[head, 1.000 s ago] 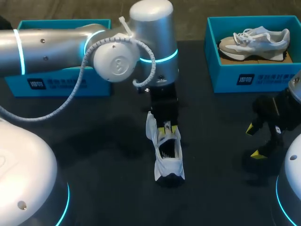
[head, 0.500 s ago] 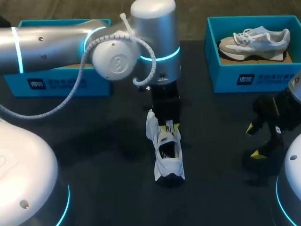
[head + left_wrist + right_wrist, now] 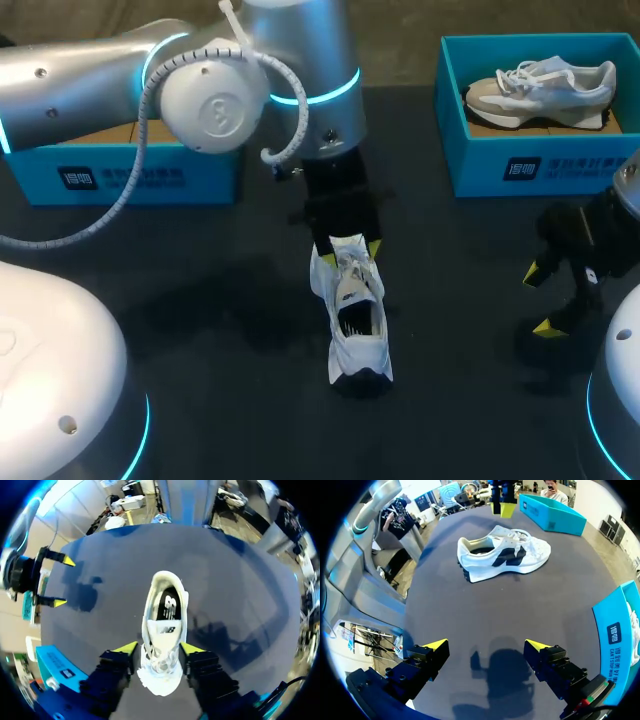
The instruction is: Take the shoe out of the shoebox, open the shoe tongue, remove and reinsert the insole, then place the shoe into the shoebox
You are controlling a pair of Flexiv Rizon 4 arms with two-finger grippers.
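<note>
The white shoe (image 3: 358, 320) is out of its box and stands upright on its sole in the middle of the dark counter (image 3: 220, 300), heel toward the robot and laced forefoot pointing away. The left hand (image 3: 348, 248) hangs right over that forefoot, fingers spread just wide enough to straddle it. In the left wrist view the yellow tips sit just beside the upper on either side and do not plainly clamp it. That stance suits the tongue step, I judge: the tongue (image 3: 161, 629) lies directly ahead of the fingers, and beyond it the dark insole (image 3: 168, 602) shows flat in the shoe's mouth, apparently not yet pulled. The right hand (image 3: 540, 298) hovers over bare counter well apart from the shoe, fingers wide and holding nothing. It is probably parked there to leave the left arm room. Behind the left arm the blue shoebox (image 3: 120, 175) looks empty, so it is likely the shoe's home. The other box (image 3: 540, 165), at the far right, holds a second shoe (image 3: 545, 85).
</note>
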